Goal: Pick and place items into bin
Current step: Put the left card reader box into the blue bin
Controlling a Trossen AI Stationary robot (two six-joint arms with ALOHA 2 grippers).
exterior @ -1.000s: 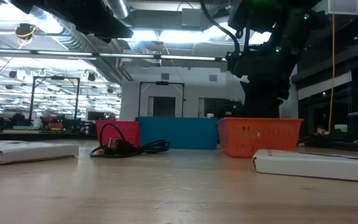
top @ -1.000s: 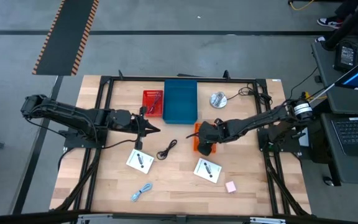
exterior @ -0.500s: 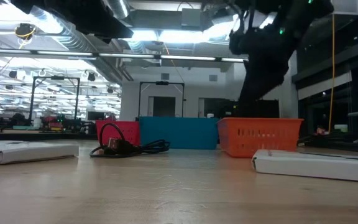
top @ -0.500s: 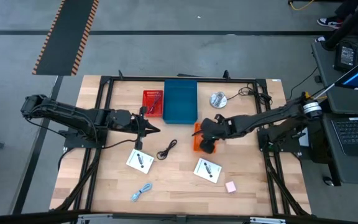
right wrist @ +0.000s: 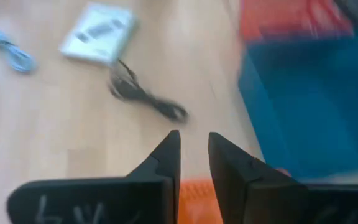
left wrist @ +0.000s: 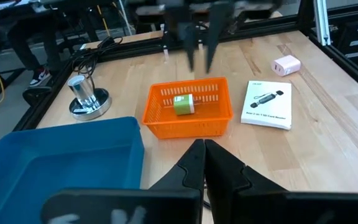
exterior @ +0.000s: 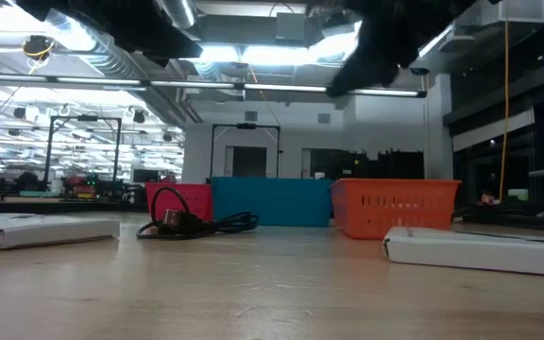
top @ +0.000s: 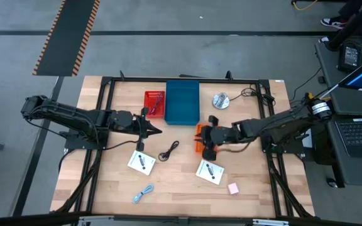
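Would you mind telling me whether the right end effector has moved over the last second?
Yes. The right end effector has risen and turned above the orange basket.

A light wooden bench (top: 112, 188) framed by black metal rails carries a round silver disc-like object with an upright knob (top: 220, 100) near its far edge, just beside a loop of black cabling (top: 254, 94). On the grey floor beyond the bench lies an orange-and-black striped hazard strip (top: 68, 34). At the right stands a side desk with an open dark laptop (top: 360, 132)
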